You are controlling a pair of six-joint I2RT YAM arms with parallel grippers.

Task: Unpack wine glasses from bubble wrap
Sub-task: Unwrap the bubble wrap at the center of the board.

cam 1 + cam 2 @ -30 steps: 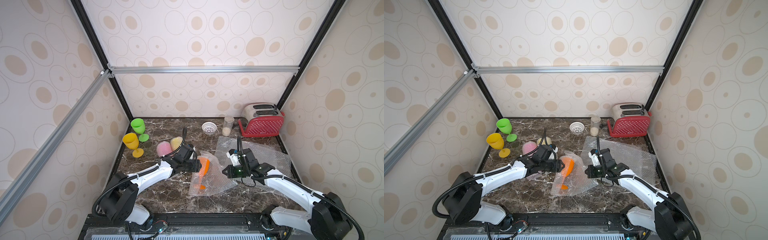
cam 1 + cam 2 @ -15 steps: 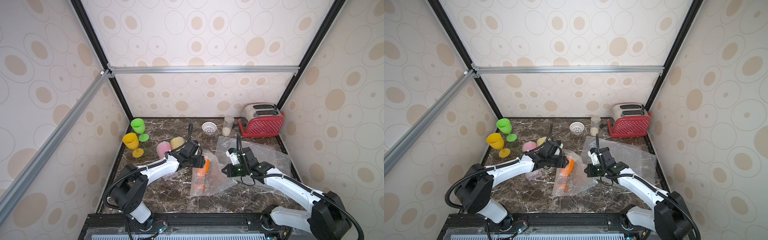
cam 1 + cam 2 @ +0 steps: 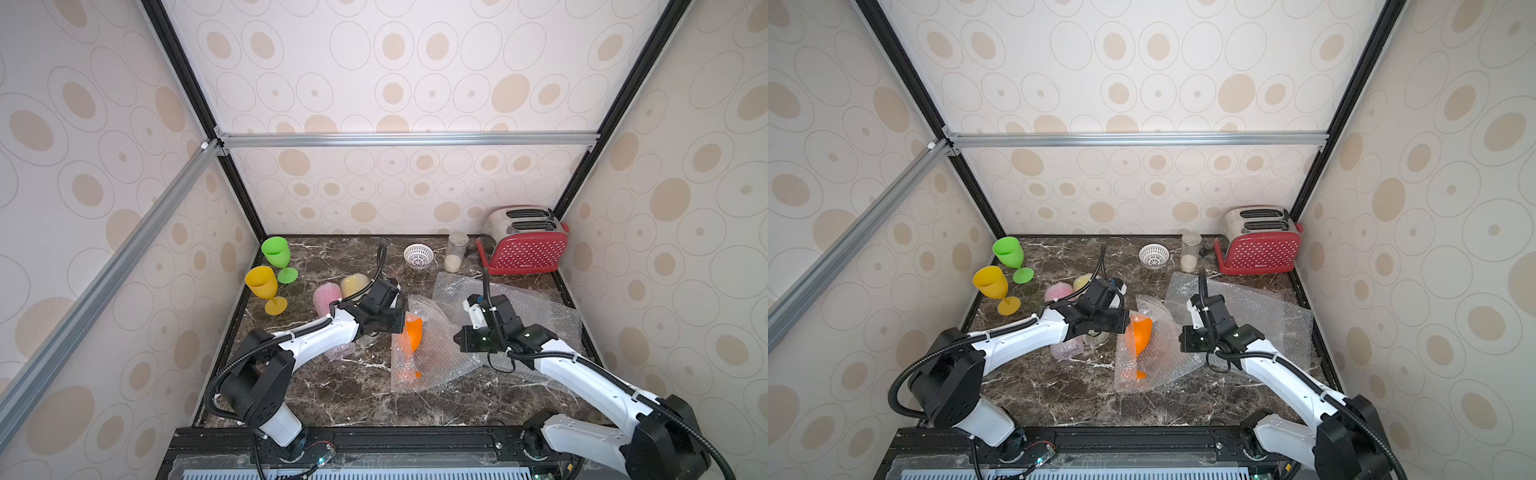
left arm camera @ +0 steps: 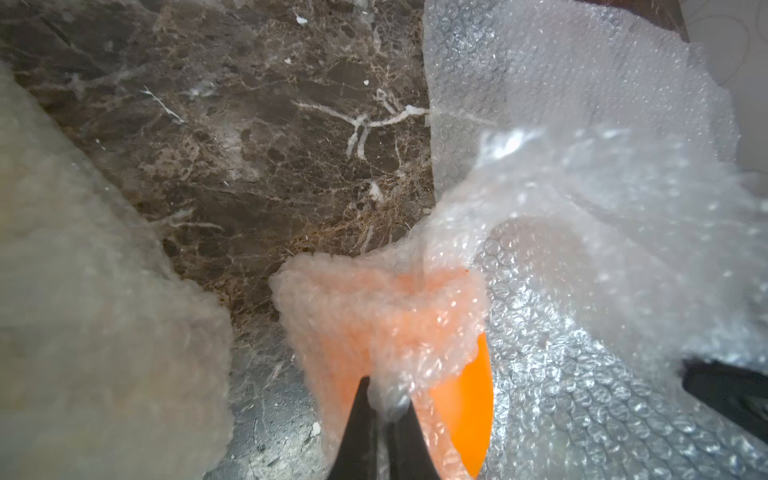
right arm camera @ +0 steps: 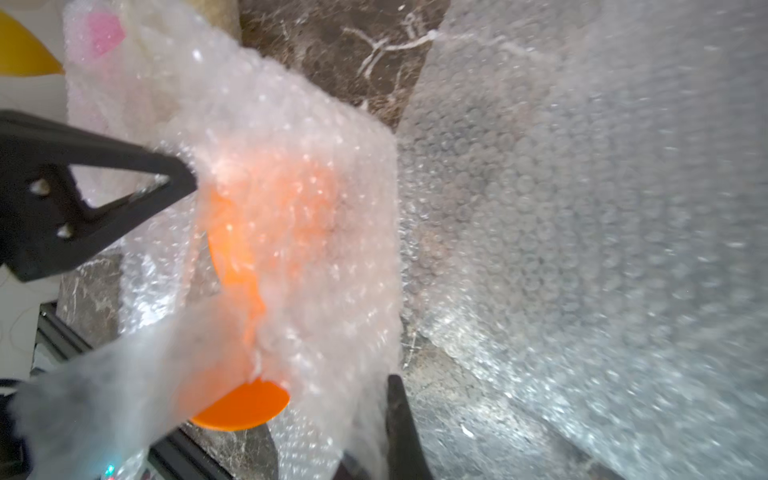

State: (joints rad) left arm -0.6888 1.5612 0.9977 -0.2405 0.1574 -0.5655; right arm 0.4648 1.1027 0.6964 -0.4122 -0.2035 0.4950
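Observation:
An orange wine glass [image 3: 413,334] [image 3: 1139,334] lies on its side in an opened sheet of bubble wrap [image 3: 432,365], foot towards the table's front. My left gripper [image 3: 401,325] [image 4: 386,395] is shut on a fold of that wrap [image 4: 374,307] at the glass's rim [image 4: 473,395]. My right gripper [image 3: 456,338] [image 5: 374,415] is shut on the wrap's opposite edge, with the orange foot [image 5: 245,405] close by. Two wrapped glasses, pink [image 3: 326,295] and yellow [image 3: 353,284], lie behind my left arm. A green glass [image 3: 275,251] and a yellow glass [image 3: 262,282] stand unwrapped at the back left.
A flat sheet of bubble wrap [image 3: 536,307] lies under and behind my right arm. A red toaster [image 3: 528,245], a clear jar [image 3: 456,251] and a small white perforated bowl [image 3: 418,254] stand along the back edge. Walls enclose the table on three sides.
My left gripper has moved right to the orange glass's rim and shut on the bubble wrap there. The right arm has moved slightly right.

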